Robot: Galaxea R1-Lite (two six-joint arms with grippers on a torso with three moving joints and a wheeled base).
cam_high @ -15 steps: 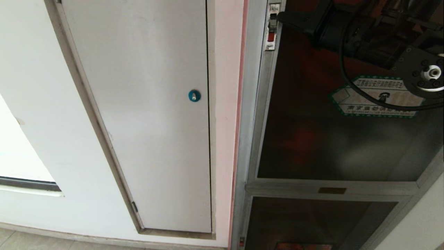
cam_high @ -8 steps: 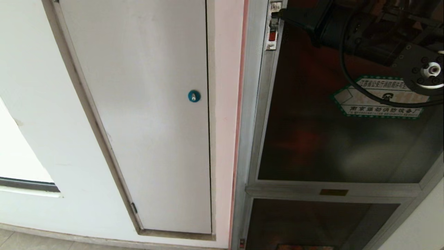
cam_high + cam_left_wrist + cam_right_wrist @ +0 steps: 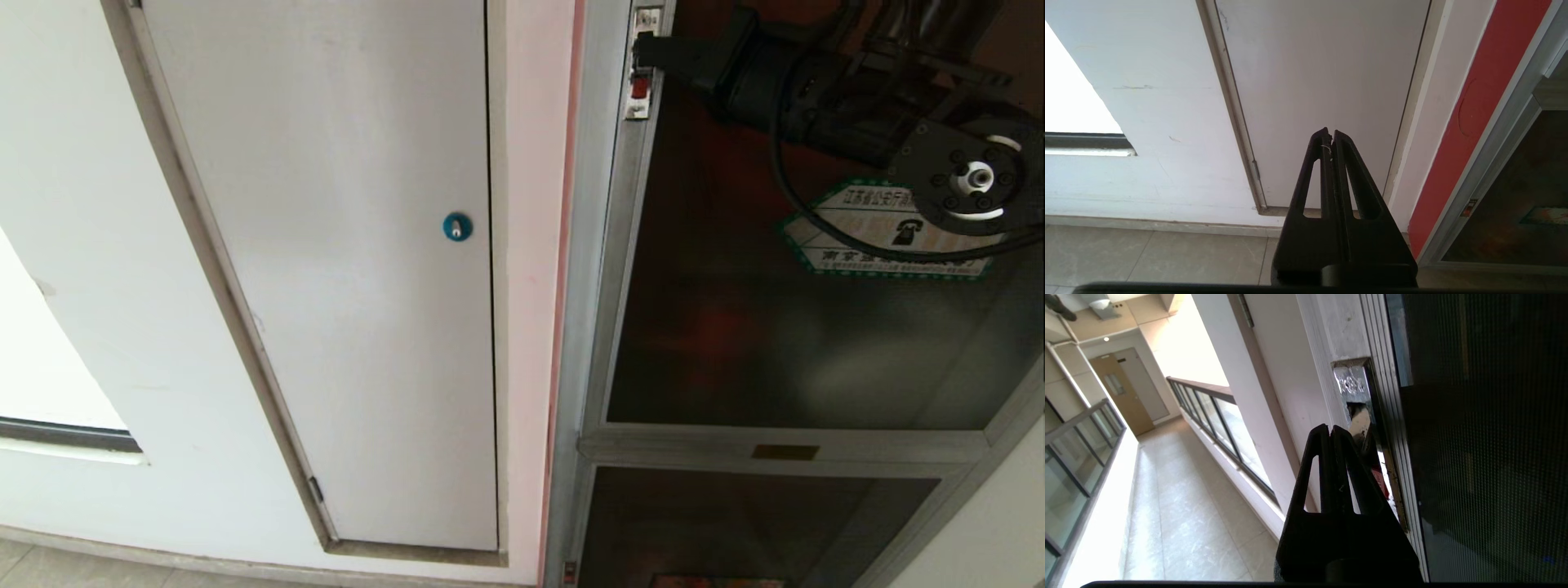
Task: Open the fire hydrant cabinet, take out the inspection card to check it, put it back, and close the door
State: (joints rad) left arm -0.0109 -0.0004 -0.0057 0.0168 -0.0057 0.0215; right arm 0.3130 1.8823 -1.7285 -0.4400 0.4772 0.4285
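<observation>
While the door (image 3: 800,327) of the fire hydrant cabinet (image 3: 600,245) is seen shut, the clenched, empty right claw (image 3: 645,51) has been brought from beside the latch (image 3: 642,61) onto it, so opening is judged imminent; the left claw (image 3: 1331,141) is parked clenched.

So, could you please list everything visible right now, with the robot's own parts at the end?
door: one, dark tinted glass in a silver frame, right side, shut.
latch: one, silver with a red insert, on the door's left edge.
telephone sticker: one, green-bordered, on the glass.
lower glass panel: one, dark, under the door.
white panel: one, left of the cabinet.
round lock: one, blue, on the white panel.
right end effector: black, shut, tip at the latch.
left end effector: black, shut, facing the white panel.
</observation>
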